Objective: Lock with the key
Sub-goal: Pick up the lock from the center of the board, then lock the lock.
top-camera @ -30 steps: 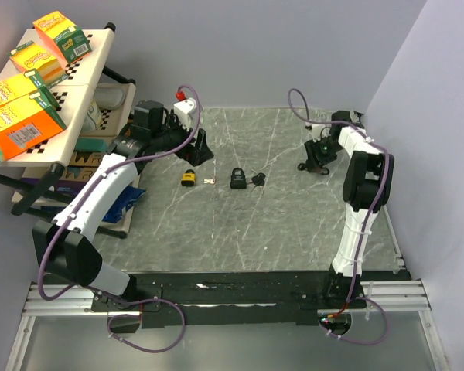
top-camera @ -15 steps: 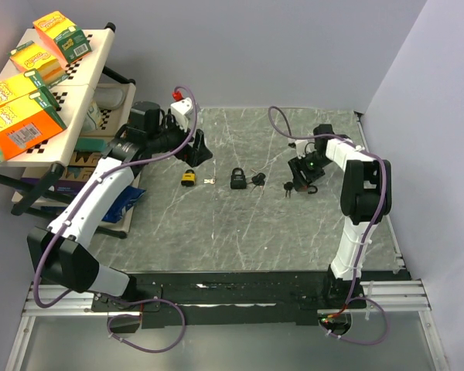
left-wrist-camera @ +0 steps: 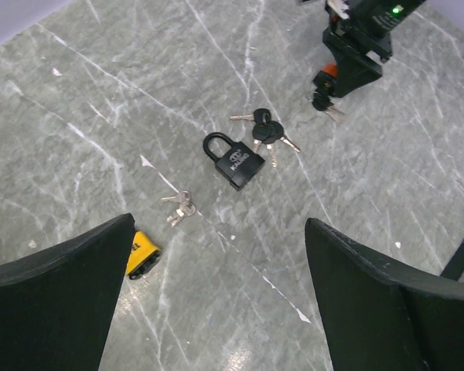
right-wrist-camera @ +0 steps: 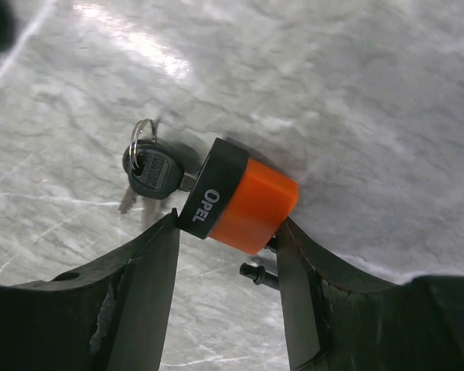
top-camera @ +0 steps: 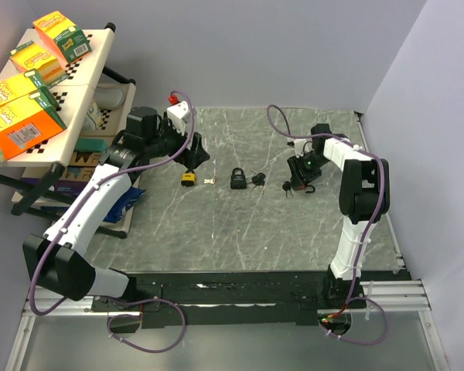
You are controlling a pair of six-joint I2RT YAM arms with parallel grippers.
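My right gripper (top-camera: 301, 173) is shut on an orange padlock (right-wrist-camera: 243, 202) with a black "OPEL" end. It holds the padlock low over the right part of the table. A black-headed key (right-wrist-camera: 151, 171) is in the padlock's keyhole, and its shackle (right-wrist-camera: 259, 274) stands open. My left gripper (top-camera: 195, 152) is open and empty, above a yellow padlock (left-wrist-camera: 141, 253) and its silver keys (left-wrist-camera: 179, 205). A black padlock (left-wrist-camera: 236, 161) lies mid-table with black-headed keys (left-wrist-camera: 264, 131) beside it.
A shelf (top-camera: 81, 73) with yellow and orange boxes stands off the table's left edge, with a blue packet (top-camera: 127, 197) below it. Grey walls close the back and the right side.
My right gripper has moved left and toward the near side with the orange padlock. My left arm has drawn back a little to the left.
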